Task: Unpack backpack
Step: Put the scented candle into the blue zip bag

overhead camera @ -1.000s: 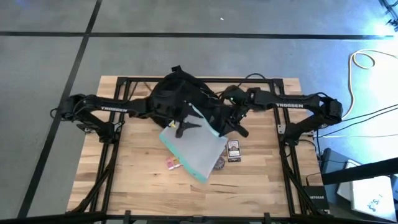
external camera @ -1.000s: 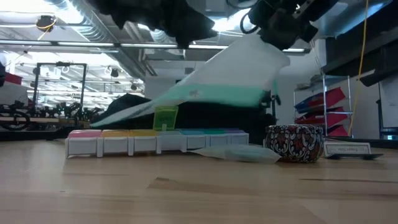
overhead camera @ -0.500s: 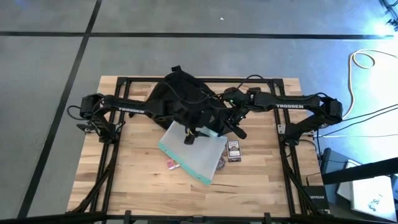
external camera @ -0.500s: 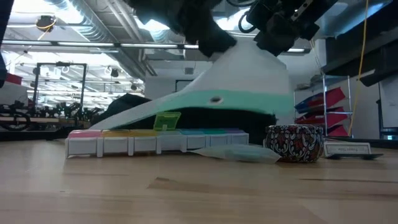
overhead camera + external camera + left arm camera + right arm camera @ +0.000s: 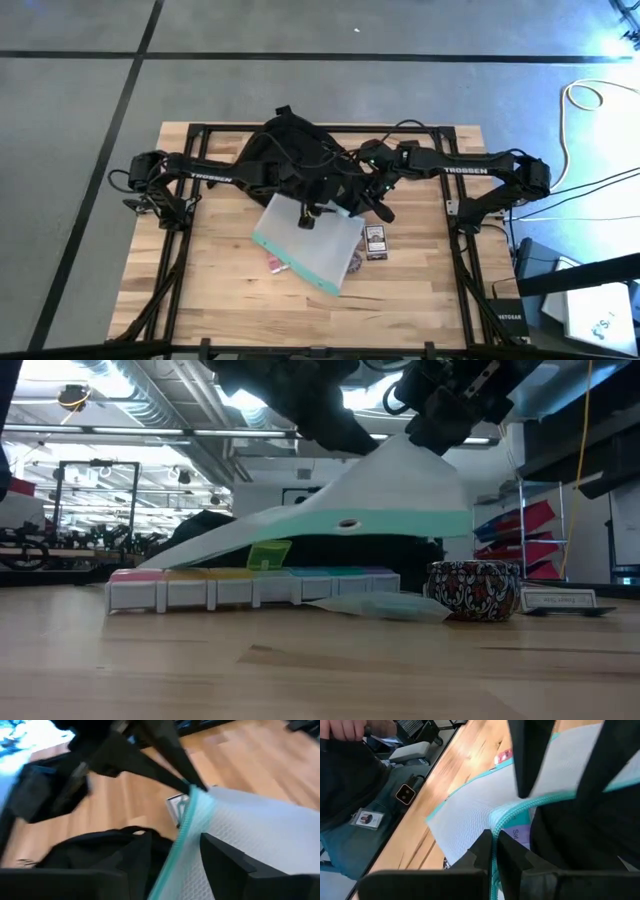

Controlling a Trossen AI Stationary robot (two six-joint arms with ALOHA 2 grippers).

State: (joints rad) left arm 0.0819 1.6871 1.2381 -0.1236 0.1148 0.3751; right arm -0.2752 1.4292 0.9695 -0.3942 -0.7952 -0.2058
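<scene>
Nearest the table's front edge, a weekly pill organiser [image 5: 250, 588] with coloured lids lies flat, with a small patterned tin [image 5: 474, 590] and a flat card or booklet [image 5: 376, 240] off to one side; these sit on the wooden table [image 5: 220, 300] already out of the bag. Above them slants the translucent teal-edged zip pouch [image 5: 310, 245], its low end resting on or just over the organiser and its high end lifted toward the backpack. The right gripper [image 5: 493, 851] is clamped together on the pouch's zipper edge at the raised corner, carrying that end. The left gripper [image 5: 306, 214] hangs over the pouch's upper part with its fingers [image 5: 230, 862] on either side of the teal edge; whether they have actually pinched it cannot be told. Farthest back, the backpack [image 5: 285, 150] slumps at the rear middle of the table, beneath both forearms. The step in hand appears to be drawing the pouch clear of the backpack and laying it down. The next move likely calls for both arms to lower together toward a bare patch of table, clear of the organiser and tin, then release so the limp pouch settles flat.
</scene>
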